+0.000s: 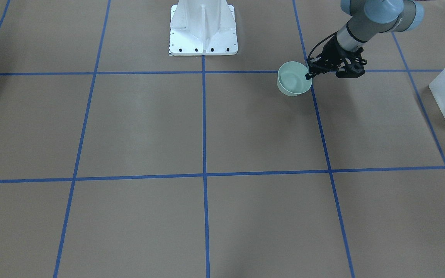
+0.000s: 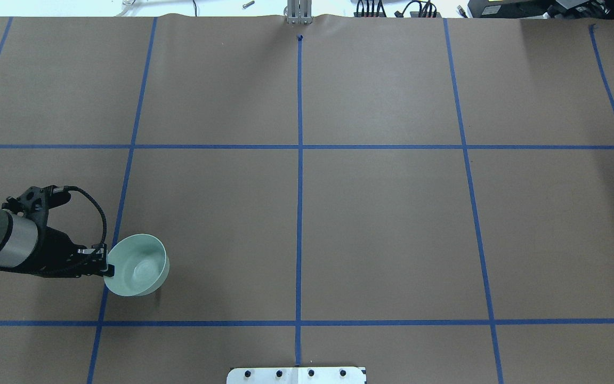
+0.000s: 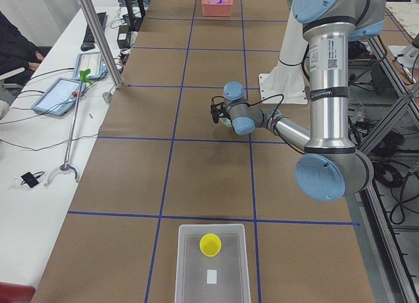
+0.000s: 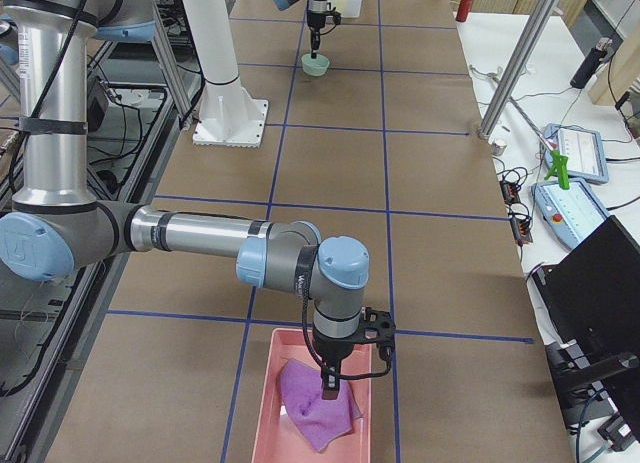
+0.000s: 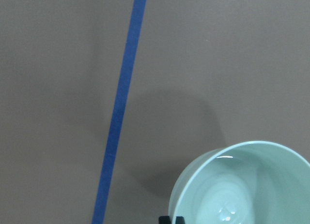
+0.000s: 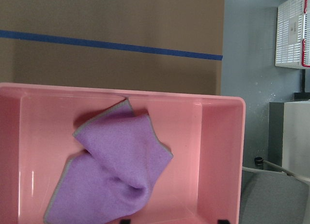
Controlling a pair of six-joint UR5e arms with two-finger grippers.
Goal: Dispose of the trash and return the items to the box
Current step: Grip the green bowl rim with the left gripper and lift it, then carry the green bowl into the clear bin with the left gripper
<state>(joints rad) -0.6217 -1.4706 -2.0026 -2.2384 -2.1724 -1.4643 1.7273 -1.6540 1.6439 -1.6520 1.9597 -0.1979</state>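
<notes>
From across the worktop (image 1: 137,127) the frosted bin (image 1: 444,90) is cut off by the picture's edge, and the yellow cup (image 3: 210,245) shows there as no more than a sliver. From the end at the robot's left the cup is plain: small, bright yellow, tapered, standing mouth up inside the bin, toward the end wall nearer the table's middle. The left gripper (image 1: 310,73) is clamped on the rim of the pale-green bowl (image 2: 137,265); in its own wrist view only the very ends of its fingertips (image 5: 172,220) poke in at the bottom edge, close together. The bowl is squat, round and smooth, glossy inside, mouth up and a little tilted, beside a blue tape line (image 5: 121,108) and well apart from the bin. I can't tell whether its base touches the worktop. Far down the other end, the right gripper (image 4: 330,388) hangs over a pink tray (image 6: 220,151) with a crumpled purple cloth (image 6: 116,171) in it. Its fingertips (image 6: 125,221) are only dark slivers, spread wide with nothing between them.
</notes>
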